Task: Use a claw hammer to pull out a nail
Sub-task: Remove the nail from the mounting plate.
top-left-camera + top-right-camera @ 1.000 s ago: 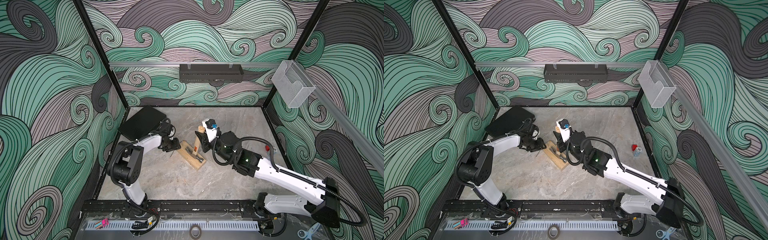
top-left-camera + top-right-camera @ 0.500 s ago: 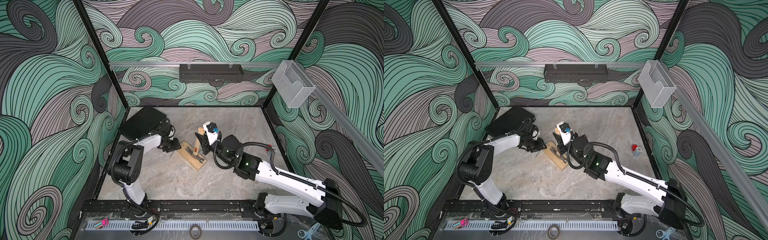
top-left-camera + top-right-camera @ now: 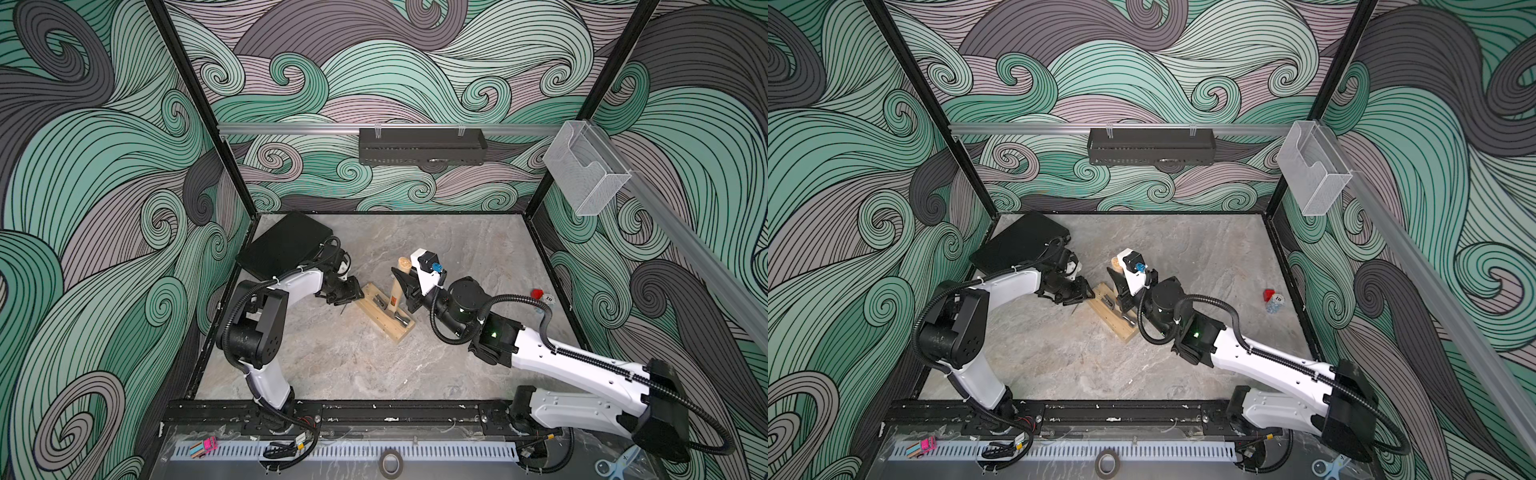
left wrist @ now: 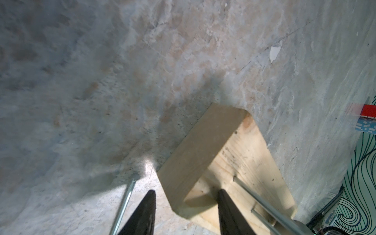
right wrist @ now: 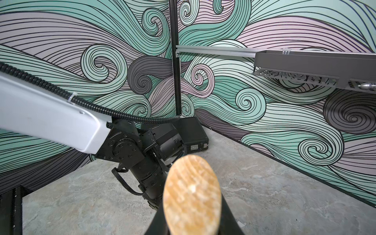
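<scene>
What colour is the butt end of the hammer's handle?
The handle end is pale tan wood with orange grain lines, clearest in the right wrist view.

The walls [image 3: 374, 62] carry swirling waves in teal green, mauve-pink and dark grey, all lined in black. The tabletop [image 3: 353, 365] is mottled grey and beige. At mid-frame the wooden block [image 3: 386, 326] is pale tan, and the claw hammer [image 3: 395, 289] shows a pale wood handle, an orange-and-black label and a grey head. The left arm [image 3: 299, 282] and right arm [image 3: 582, 365] are white with black joints. The case [image 3: 286, 245] at upper left is black.
</scene>
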